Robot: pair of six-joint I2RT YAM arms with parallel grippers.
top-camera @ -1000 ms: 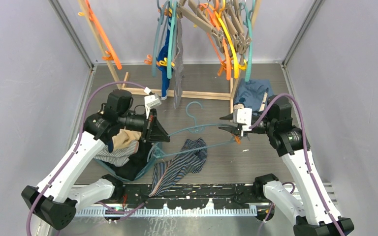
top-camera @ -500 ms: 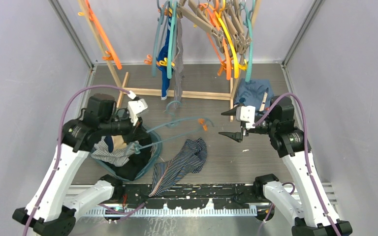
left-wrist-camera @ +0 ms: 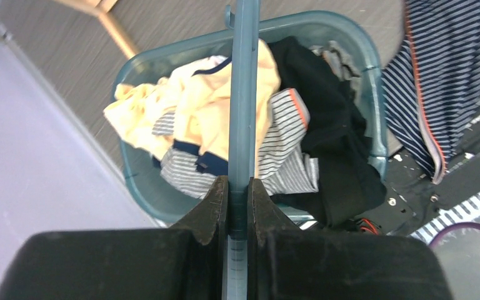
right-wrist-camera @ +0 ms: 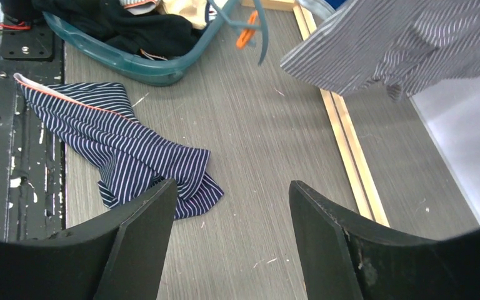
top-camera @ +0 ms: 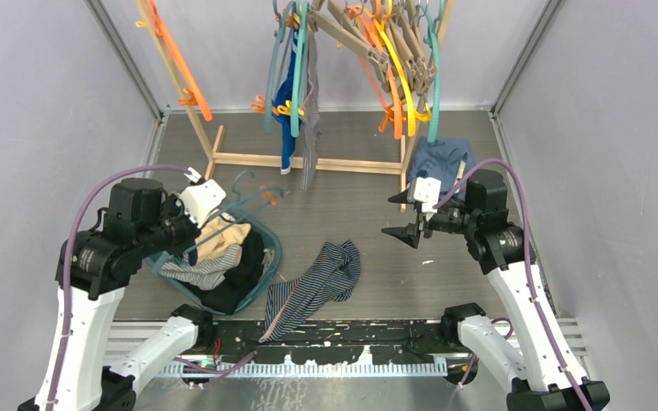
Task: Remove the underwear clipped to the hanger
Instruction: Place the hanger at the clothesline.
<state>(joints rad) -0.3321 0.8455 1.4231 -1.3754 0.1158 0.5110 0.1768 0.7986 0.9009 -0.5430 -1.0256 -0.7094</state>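
Observation:
My left gripper [left-wrist-camera: 238,184] is shut on the bar of a teal hanger [left-wrist-camera: 244,94], held over the teal basket [left-wrist-camera: 325,25]. In the top view this gripper [top-camera: 199,224] is at the left, and the hanger's orange clip [top-camera: 270,195] sticks out over the basket's far rim with nothing clipped to it. Navy pinstriped underwear [top-camera: 317,282] lies crumpled on the table, also in the right wrist view [right-wrist-camera: 131,150]. Beige underwear with navy trim [left-wrist-camera: 206,100] lies in the basket. My right gripper [right-wrist-camera: 231,187] is open and empty above the table, right of the pinstriped underwear.
A wooden rack [top-camera: 308,161] at the back carries several hangers, with a bright blue garment [top-camera: 288,111] and a grey one [top-camera: 310,128] hanging from it. A blue garment [top-camera: 441,158] lies at the back right. The basket [top-camera: 267,257] holds black and striped clothes.
My right gripper opened and let go of the hanger's clip. My left arm swung the hanger left and back over the basket. The pinstriped underwear stayed on the table.

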